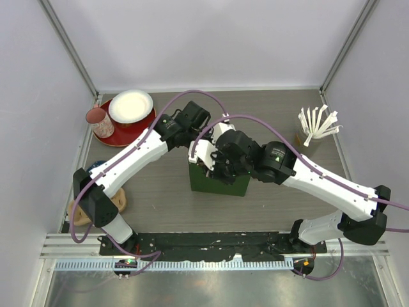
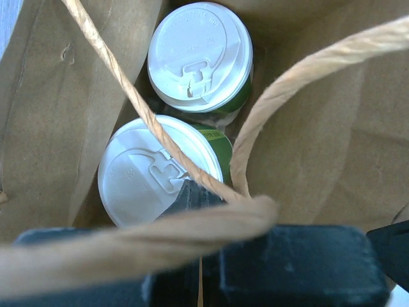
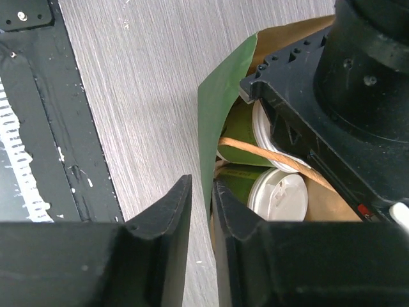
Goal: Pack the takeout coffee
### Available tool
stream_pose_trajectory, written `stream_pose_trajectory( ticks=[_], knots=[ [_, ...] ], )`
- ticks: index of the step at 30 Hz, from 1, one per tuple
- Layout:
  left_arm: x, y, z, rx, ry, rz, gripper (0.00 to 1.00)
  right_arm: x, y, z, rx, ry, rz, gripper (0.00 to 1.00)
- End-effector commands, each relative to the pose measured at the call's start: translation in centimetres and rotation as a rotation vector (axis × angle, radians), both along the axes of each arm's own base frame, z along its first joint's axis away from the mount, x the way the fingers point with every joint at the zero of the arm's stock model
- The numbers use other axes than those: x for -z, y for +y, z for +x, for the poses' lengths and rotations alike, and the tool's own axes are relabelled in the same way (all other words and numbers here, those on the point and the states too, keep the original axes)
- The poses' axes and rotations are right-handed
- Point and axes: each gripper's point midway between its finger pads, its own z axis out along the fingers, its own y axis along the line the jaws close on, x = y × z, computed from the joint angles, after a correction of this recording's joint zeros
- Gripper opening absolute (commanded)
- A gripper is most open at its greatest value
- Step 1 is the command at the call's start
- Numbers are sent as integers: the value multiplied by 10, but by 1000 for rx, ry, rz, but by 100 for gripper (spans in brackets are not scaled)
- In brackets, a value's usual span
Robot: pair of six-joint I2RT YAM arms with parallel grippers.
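Observation:
The takeout coffee is two green cups with white lids (image 2: 199,54) (image 2: 144,176) standing side by side inside a green paper bag (image 1: 218,184) with a brown lining. Both lids (image 3: 279,195) also show in the right wrist view. My left gripper (image 2: 192,192) is shut inside the bag's mouth, above the cups. A twisted paper handle (image 2: 255,134) crosses in front. My right gripper (image 3: 201,185) straddles the bag's green wall (image 3: 220,109) with its jaws narrowly apart, and table still shows between one finger and the wall.
At the back left, a red tray (image 1: 148,121) carries a white plate (image 1: 131,105) and a small pink mug (image 1: 99,121). A holder of white sticks (image 1: 314,126) stands at the back right. A wooden object (image 1: 119,202) lies by the left arm's base.

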Motion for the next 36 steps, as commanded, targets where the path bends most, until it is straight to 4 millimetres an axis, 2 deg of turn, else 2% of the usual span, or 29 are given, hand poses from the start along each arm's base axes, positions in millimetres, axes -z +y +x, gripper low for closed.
stream_pose_trajectory(
  ticks=[1,5,8,13,19,23,29,33,36],
  knots=[
    [-18,1,-2,12,-37,-49,0,-8,4,-5,-43,-14,31,20],
    [-17,1,7,-18,-58,-38,0,-7,2,-19,-88,22,41,8],
    [-7,5,13,-44,-74,-2,0,-7,2,-23,-104,31,41,3],
    [2,11,23,-57,-131,37,0,-7,8,-39,-168,86,64,1],
    [15,15,6,21,-166,82,0,-10,11,-36,-157,79,71,1],
    [31,18,-4,63,-163,127,0,-12,12,-35,-151,77,78,1],
    [44,26,-5,82,-186,157,0,-14,10,-36,-136,86,83,1],
    [52,23,-12,103,-155,135,0,-14,8,-36,-130,84,80,1],
    [57,23,-10,91,-144,147,0,-16,8,-36,-131,82,81,1]
  ],
)
